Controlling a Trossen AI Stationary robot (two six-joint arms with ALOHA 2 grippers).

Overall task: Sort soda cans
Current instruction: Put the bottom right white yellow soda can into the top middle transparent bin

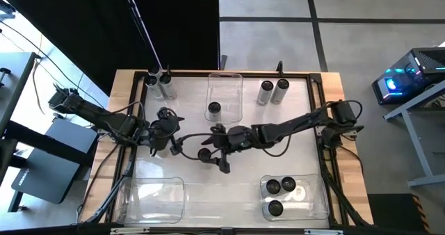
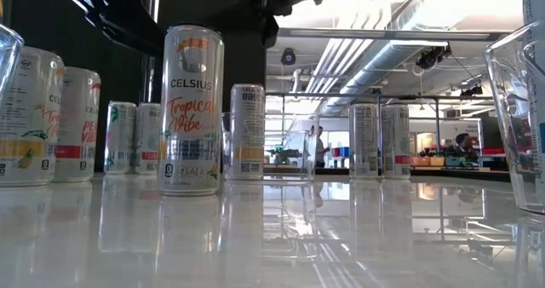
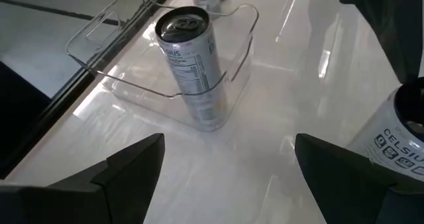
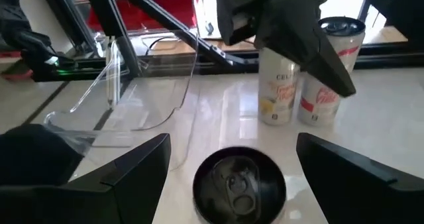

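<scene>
Soda cans stand upright on the white table. One can (image 1: 205,154) (image 2: 192,109) (image 4: 238,184) stands mid-table; my right gripper (image 1: 213,154) hovers open just over it, a finger off to each side of its dark top, touching nothing. My left gripper (image 1: 174,120) is open to the left of centre and points at the can (image 3: 189,65) that stands in the far clear bin (image 1: 224,78). Two more cans (image 1: 158,142) (image 4: 278,85) stand by the left arm.
Two cans (image 1: 158,83) stand at the far left and two (image 1: 272,92) at the far right. A clear bin (image 1: 149,197) lies near left. A near right bin (image 1: 316,200) holds three cans. The two arms come close together at mid-table.
</scene>
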